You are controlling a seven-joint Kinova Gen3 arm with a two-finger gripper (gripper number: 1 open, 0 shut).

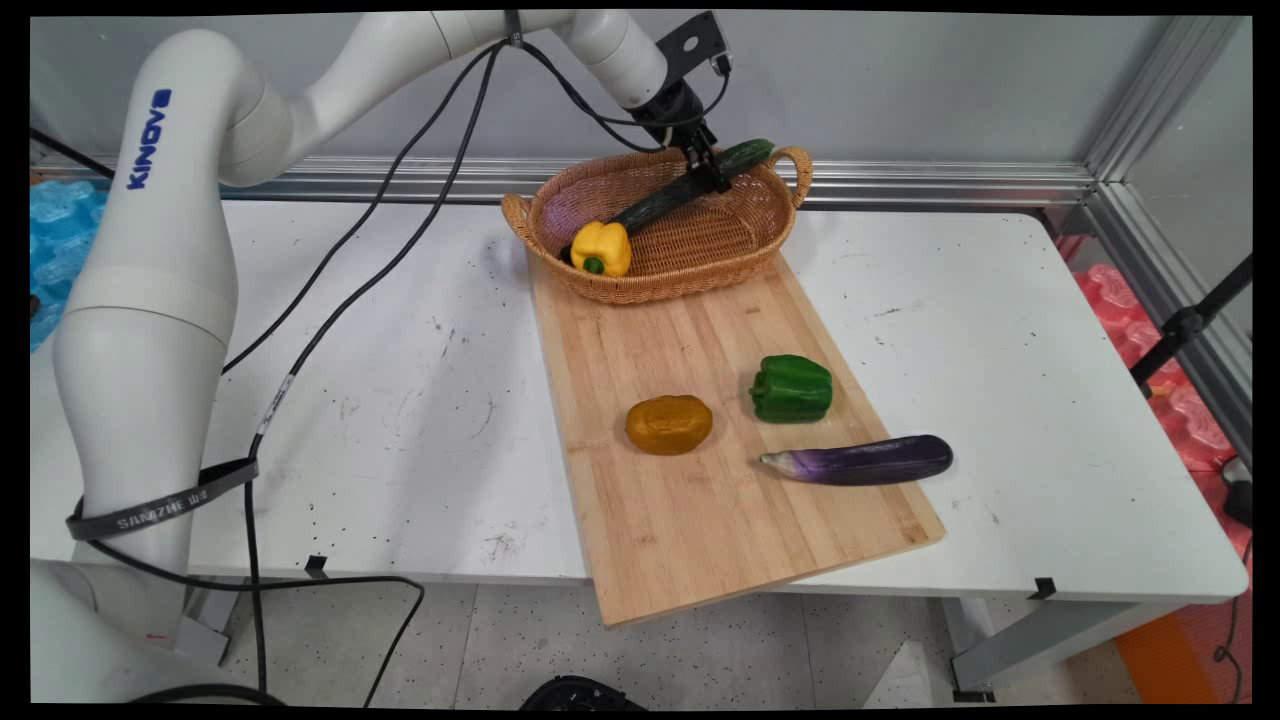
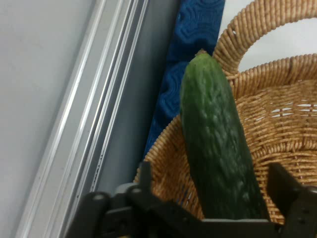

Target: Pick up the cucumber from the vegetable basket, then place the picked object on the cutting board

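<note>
Yellow pepper (image 1: 601, 247): we see it at the left end inside the wicker basket (image 1: 760, 245).
Cucumber (image 1: 690, 184): it slants across the basket, right end raised over the rim by the handle.
Gripper (image 1: 713, 176): we find its fingers open around the cucumber's upper part.
Cutting board (image 1: 700, 500): we count a brown potato (image 1: 669, 424), a green pepper (image 1: 791, 388) and an eggplant (image 1: 860, 461) near its right edge.
</note>
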